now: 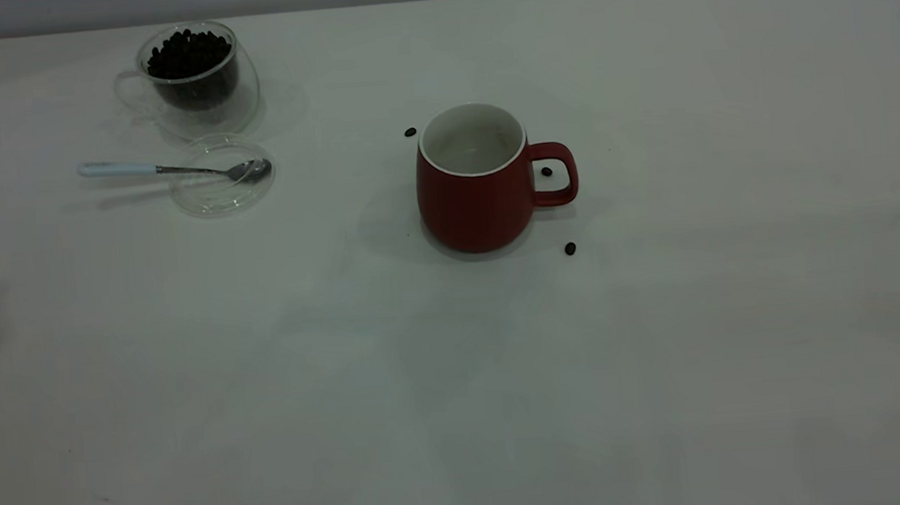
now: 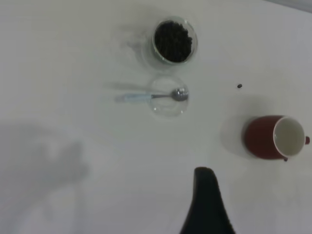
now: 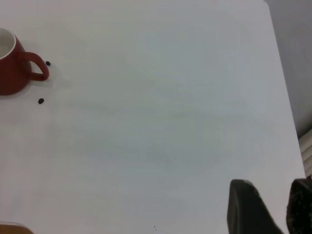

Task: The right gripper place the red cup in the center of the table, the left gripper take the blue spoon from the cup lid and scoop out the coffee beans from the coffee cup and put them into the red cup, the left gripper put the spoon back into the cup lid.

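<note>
The red cup (image 1: 478,195) stands upright near the middle of the table (image 1: 663,348), handle to the right, its inside white. The coffee cup (image 1: 196,80) at the far left holds a heap of coffee beans (image 1: 189,53). In front of it lies the cup lid (image 1: 221,177). The blue spoon (image 1: 167,169) rests with its bowl in the lid and its handle out over the table. No gripper shows in the exterior view. Of my left gripper only one dark finger (image 2: 207,204) shows, high above the table with bare table beside it. My right gripper (image 3: 282,195) hangs part shut over the table's right side, holding nothing.
Three loose beans lie round the red cup: one behind it (image 1: 410,132), one inside the handle loop (image 1: 546,171), one in front at the right (image 1: 570,249). The table's right edge (image 3: 287,97) shows in the right wrist view.
</note>
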`<state>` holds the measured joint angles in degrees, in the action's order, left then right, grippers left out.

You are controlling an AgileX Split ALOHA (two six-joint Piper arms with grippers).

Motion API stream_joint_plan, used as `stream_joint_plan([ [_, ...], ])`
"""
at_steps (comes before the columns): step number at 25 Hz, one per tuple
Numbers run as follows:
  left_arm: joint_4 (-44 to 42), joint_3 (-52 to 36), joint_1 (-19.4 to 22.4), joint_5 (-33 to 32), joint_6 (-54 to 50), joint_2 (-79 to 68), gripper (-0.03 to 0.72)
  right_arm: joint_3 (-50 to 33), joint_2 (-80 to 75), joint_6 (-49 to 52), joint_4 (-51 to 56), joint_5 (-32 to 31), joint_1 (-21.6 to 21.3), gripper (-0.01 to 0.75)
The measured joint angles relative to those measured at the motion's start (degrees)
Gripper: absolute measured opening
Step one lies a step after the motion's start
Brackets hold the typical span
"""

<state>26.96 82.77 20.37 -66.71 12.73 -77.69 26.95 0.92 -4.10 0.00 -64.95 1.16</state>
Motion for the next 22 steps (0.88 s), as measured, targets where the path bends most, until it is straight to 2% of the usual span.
stream_joint_plan([
  [6, 0.74, -11.51, -2.38, -0.04, 0.97, 11.54, 0.595, 0.0, 0.0, 0.0, 0.0, 0.0, 0.0, 0.239],
  [11, -1.03, -15.23, -2.38, -0.04, 3.94, 20.13, 0.595, 0.0, 0.0, 0.0, 0.0, 0.0, 0.0, 0.239],
  [22, -14.22, -35.29, -3.2, -0.04, 4.4, 42.3, 0.595, 0.0, 0.0, 0.0, 0.0, 0.0, 0.0, 0.239],
])
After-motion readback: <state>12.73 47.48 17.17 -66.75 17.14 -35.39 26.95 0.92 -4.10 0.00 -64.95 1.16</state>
